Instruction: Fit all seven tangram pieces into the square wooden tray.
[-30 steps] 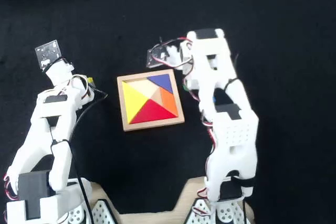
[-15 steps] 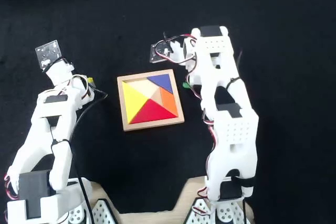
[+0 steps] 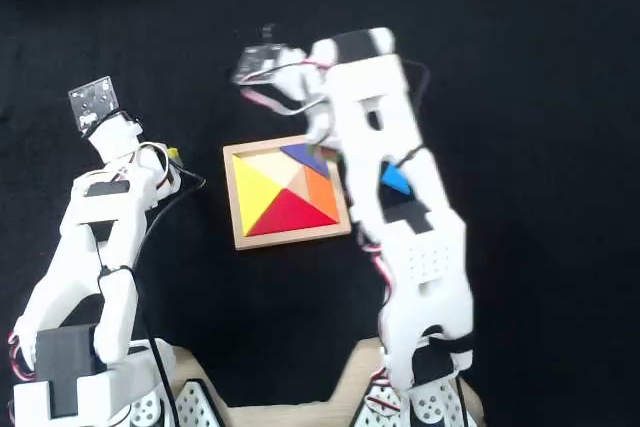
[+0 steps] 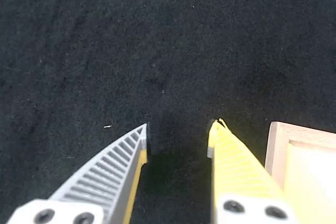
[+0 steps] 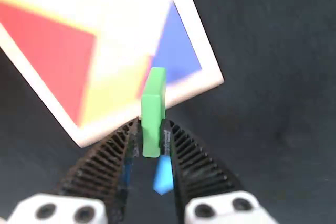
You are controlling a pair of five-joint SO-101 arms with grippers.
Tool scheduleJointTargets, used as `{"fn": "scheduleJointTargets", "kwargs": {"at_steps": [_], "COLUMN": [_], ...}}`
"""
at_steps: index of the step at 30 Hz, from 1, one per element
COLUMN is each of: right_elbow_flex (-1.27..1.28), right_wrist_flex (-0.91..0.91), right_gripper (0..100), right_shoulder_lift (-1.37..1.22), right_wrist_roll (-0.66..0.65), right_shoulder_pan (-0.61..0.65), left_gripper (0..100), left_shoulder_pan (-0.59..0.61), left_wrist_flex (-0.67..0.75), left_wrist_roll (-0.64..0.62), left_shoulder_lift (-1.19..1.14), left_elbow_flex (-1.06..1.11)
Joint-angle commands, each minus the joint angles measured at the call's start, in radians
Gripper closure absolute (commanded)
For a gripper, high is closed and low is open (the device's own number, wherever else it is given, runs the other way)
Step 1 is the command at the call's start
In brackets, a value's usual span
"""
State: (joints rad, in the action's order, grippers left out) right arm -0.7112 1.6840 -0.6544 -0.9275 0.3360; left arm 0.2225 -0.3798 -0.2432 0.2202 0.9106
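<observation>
1. Right pincer (image 5: 150, 129) is closed narrow on a green piece (image 5: 153, 100), which stands on edge between its two ribbed black fingers (image 5: 102, 158).
2. Just beyond the green piece lies the square wooden tray (image 5: 209, 80). The piece hangs over the tray's rim, close to the corner that holds the blue piece (image 5: 176, 45) (whether it touches the wood cannot be told).
3. Inside the tray, the high view shows a yellow triangle (image 3: 255, 195), a red triangle (image 3: 290, 212) and an orange piece (image 3: 320, 192) lying flat and edge to edge. A pale patch (image 3: 268, 162) beside them could be bare wood or another piece.
4. Above the tray, the right arm (image 3: 385, 137) leans across its right side and covers the far right corner.
5. Further out, the left pincer (image 4: 180, 129) is about half open with nothing between its fingers. It sits low over the black cloth (image 4: 157, 35), with its yellow finger near the tray's rim.
6. From the high view, the left arm (image 3: 100, 217) stands on the tray's left.
</observation>
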Motion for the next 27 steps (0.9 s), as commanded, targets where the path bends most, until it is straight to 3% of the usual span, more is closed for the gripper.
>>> {"fn": "scheduleJointTargets", "kwargs": {"at_steps": [1, 5, 11, 27], "right_elbow_flex": [-0.047, -0.044, -0.051, -0.048], "right_wrist_flex": [-0.035, -0.069, -0.098, -0.051], "right_gripper": [98.8, 98.8, 98.8, 98.8], "right_shoulder_lift": [0.065, 0.062, -0.013, -0.068], "right_wrist_roll": [0.278, 0.459, 0.597, 0.655], "right_shoulder_pan": [0.091, 0.117, 0.14, 0.175], "left_gripper": [81, 81, 81, 81], "left_shoulder_pan": [-0.015, -0.013, -0.015, -0.016], "left_wrist_flex": [0.0, 0.0, 0.0, 0.0], "left_wrist_roll": [-0.006, -0.006, -0.006, -0.006], "left_shoulder_lift": [0.005, 0.005, 0.005, 0.005], "left_elbow_flex": [-0.048, -0.048, -0.048, -0.05]}}
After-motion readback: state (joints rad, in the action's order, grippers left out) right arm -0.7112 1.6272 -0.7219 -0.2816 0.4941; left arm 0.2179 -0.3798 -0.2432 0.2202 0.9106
